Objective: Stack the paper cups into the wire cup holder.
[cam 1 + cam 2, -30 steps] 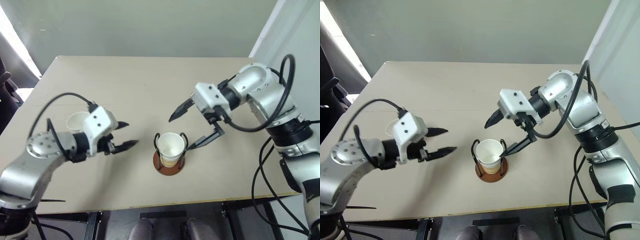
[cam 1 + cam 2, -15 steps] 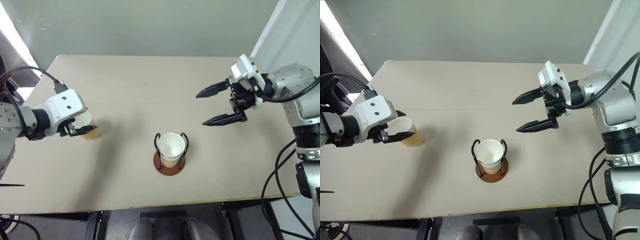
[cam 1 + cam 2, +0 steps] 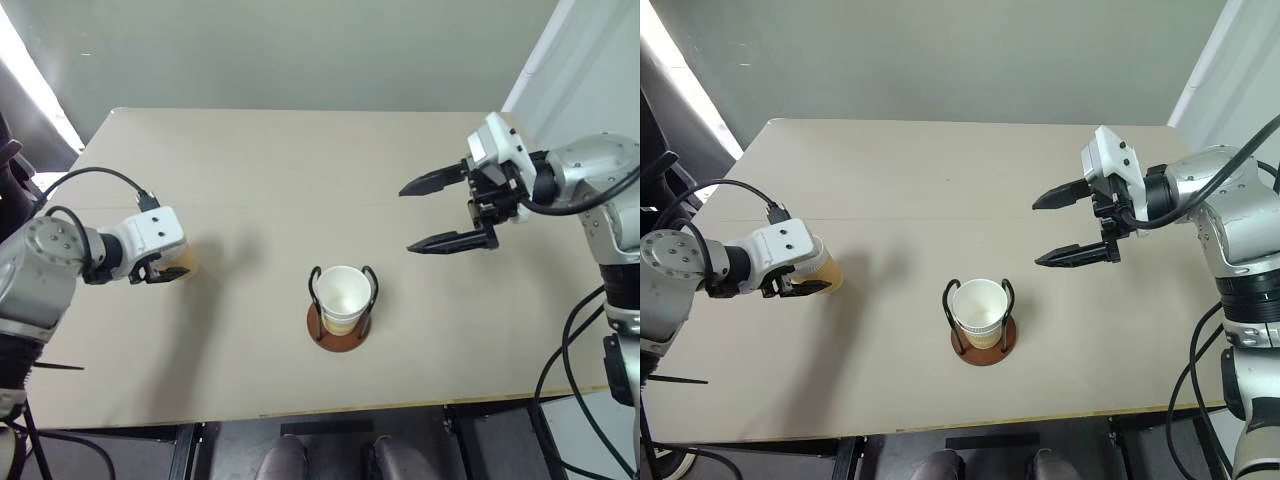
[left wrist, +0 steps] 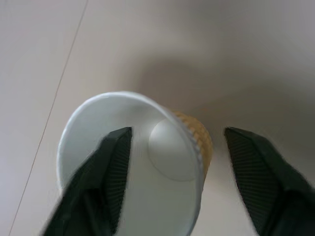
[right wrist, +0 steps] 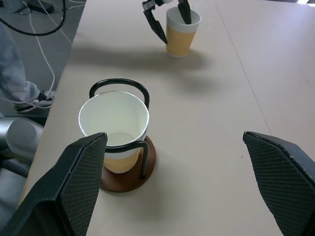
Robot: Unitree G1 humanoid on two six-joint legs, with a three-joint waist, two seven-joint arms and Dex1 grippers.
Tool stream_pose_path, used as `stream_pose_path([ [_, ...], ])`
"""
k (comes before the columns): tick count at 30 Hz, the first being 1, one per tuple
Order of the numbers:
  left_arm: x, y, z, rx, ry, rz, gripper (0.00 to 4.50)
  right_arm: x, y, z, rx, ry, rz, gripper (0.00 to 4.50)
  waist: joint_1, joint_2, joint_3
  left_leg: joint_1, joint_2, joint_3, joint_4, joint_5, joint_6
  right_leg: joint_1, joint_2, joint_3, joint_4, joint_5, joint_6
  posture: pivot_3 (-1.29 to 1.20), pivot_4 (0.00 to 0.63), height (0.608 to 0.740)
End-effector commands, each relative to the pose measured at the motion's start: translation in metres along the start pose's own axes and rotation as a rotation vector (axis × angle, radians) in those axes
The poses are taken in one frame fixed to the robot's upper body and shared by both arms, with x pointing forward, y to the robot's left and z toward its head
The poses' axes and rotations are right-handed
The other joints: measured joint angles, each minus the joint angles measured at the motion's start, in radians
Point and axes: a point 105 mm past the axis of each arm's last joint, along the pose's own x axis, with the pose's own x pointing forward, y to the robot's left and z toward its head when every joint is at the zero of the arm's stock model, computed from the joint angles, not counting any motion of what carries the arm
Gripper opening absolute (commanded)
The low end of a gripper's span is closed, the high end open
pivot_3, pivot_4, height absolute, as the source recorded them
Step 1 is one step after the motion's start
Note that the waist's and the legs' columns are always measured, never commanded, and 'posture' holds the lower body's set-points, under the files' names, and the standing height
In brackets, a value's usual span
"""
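One paper cup (image 3: 342, 293) stands upright inside the wire cup holder (image 3: 339, 338) at the table's middle front. Another paper cup (image 3: 828, 272), tan outside and white inside, stands upright near the table's left side. My left gripper (image 4: 177, 130) is at that cup and open. One finger (image 4: 110, 167) reaches inside the cup (image 4: 182, 147) and the other finger (image 4: 256, 167) sits outside its wall, with a wide gap between them. My right gripper (image 3: 407, 218) hangs open above the table, to the right of and beyond the holder (image 5: 123, 182), holding nothing.
The tan table (image 3: 300, 170) has bare room between the two cups and behind the holder. Its front edge (image 3: 330, 408) lies close below the holder. A dark chair (image 3: 8, 175) stands off the table's left side.
My left gripper swung left from beside the holder to the left cup and brought its open fingers astride the cup's wall. My right gripper drew back to the right, away from the holder.
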Motion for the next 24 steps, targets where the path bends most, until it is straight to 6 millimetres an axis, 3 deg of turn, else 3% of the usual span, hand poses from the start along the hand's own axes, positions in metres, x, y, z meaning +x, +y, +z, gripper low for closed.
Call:
stream_pose_path([
  [1, -0.004, 0.010, 0.005, 0.039, -0.006, 0.026, 1.70, -0.013, -0.001, 0.012, -0.044, -0.016, -0.054, 4.50, 0.000, 0.000, 0.000, 0.000, 0.000, 0.000, 0.000, 0.000, 0.000, 0.000, 0.000, 0.000, 0.000, 0.000, 0.000, 0.00, 0.150, 0.740],
  [6, -0.005, 0.009, 0.008, 0.059, -0.019, 0.007, 0.01, -0.016, 0.000, 0.011, -0.042, -0.005, -0.066, 4.50, -0.001, 0.000, 0.000, 0.000, 0.000, 0.000, 0.000, 0.000, 0.000, 0.000, 0.000, 0.000, 0.000, 0.000, 0.000, 0.00, 0.150, 0.740],
  [10, -0.011, 0.007, 0.023, 0.078, -0.086, -0.027, 0.01, -0.017, -0.002, 0.011, -0.042, -0.005, -0.079, 4.50, -0.001, 0.000, 0.000, 0.000, 0.000, 0.000, 0.000, 0.000, 0.000, 0.000, 0.000, 0.000, -0.001, 0.000, 0.000, 0.00, 0.150, 0.740],
  [15, -0.037, -0.009, 0.095, 0.153, -0.431, -0.197, 0.01, -0.026, 0.001, 0.011, -0.036, 0.007, -0.088, 4.50, 0.009, -0.001, 0.000, -0.001, 0.000, -0.001, 0.001, 0.000, 0.000, 0.000, 0.000, 0.000, 0.000, 0.000, 0.001, 0.00, 0.150, 0.740],
  [20, -0.071, -0.019, 0.189, 0.320, -0.819, -0.375, 0.01, -0.039, 0.022, 0.008, -0.052, 0.014, -0.042, 4.50, 0.032, -0.001, -0.001, -0.003, -0.003, -0.004, 0.005, 0.000, 0.001, 0.002, 0.000, -0.001, -0.001, 0.001, 0.002, 0.00, 0.150, 0.740],
  [24, -0.099, -0.044, 0.234, 0.531, -1.000, -0.622, 0.01, -0.044, 0.041, 0.004, -0.048, 0.023, -0.022, 4.50, 0.029, -0.001, -0.001, -0.005, -0.004, -0.002, 0.010, -0.001, 0.003, 0.005, -0.001, -0.001, -0.001, 0.001, 0.006, 0.00, 0.150, 0.740],
])
